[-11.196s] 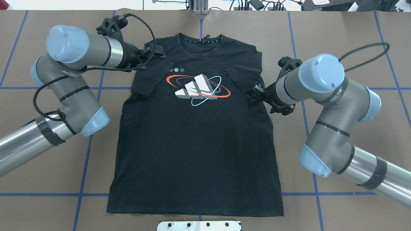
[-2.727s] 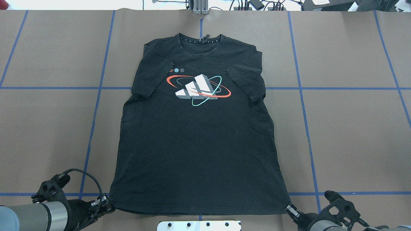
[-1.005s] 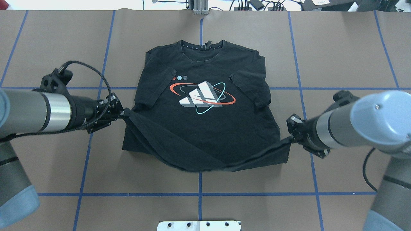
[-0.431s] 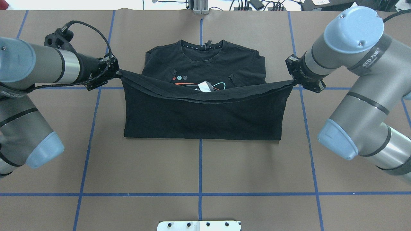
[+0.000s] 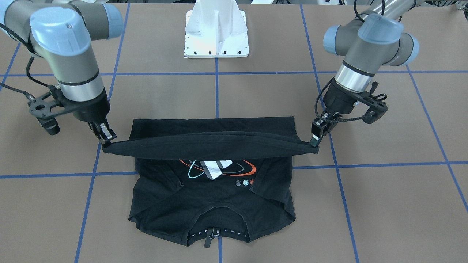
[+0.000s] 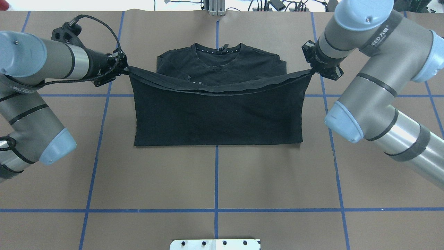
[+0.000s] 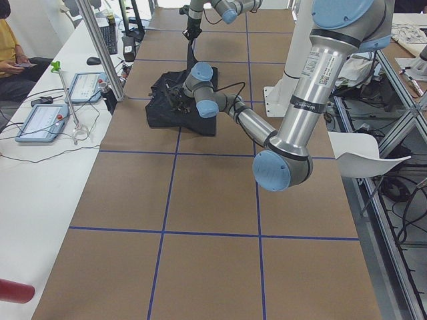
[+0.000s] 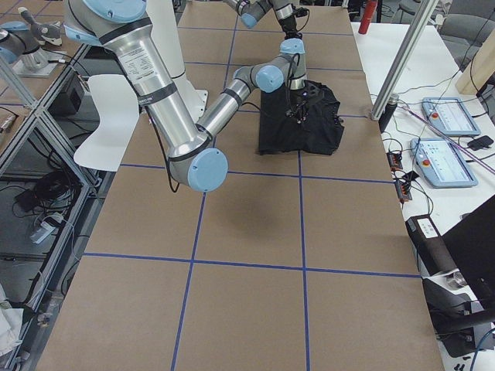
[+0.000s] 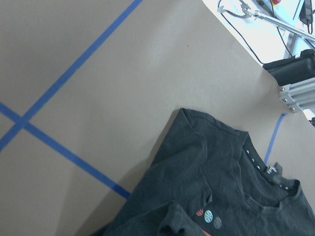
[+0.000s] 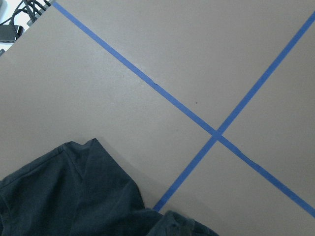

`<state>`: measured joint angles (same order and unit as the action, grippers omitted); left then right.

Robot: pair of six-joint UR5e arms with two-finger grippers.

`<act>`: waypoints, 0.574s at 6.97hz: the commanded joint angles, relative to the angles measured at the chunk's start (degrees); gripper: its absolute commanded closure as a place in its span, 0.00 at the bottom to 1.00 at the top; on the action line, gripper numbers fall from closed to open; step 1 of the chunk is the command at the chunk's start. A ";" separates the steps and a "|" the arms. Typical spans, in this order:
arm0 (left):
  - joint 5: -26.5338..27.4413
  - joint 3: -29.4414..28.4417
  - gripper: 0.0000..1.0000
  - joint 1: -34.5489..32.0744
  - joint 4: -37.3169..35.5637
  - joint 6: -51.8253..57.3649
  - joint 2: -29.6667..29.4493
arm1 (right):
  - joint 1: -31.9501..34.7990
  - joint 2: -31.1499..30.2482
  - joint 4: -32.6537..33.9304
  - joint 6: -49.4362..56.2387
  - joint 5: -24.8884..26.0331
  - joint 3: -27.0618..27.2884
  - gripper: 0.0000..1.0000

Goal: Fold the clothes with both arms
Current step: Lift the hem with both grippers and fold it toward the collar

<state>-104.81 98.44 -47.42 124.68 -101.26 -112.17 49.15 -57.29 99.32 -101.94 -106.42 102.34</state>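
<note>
One black T-shirt point(image 6: 218, 118), pinched in two places, left claw point(image 6: 125, 69), right claw point(image 6: 312, 71)

Robotics lab: tape-gridded table point(image 6: 215, 180), teach pendants point(image 8: 445, 164) alongside.

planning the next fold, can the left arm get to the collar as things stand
Probably yes for reach: the collar lies uncovered just beyond the raised hem, nothing between. But the left end effector is shut on the hem's corner, so it would need to release first.
</note>
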 commanded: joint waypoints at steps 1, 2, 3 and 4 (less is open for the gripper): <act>0.40 -12.33 1.00 -1.18 7.72 0.27 -5.32 | 0.25 2.44 -4.99 1.31 0.25 -8.35 1.00; 0.49 -17.97 1.00 -1.71 12.56 0.27 -6.91 | 0.25 2.53 -9.11 1.22 0.34 -11.78 1.00; 2.49 -22.81 1.00 -1.97 15.13 0.27 -9.36 | 0.08 2.97 -13.06 1.22 0.43 -15.21 1.00; 4.16 -25.29 0.90 -1.98 15.76 0.27 -10.78 | 0.07 4.62 -14.41 1.05 0.60 -18.37 1.00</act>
<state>-102.46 77.20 -49.24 138.56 -100.99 -120.93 49.28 -54.07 87.64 -100.77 -105.99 87.86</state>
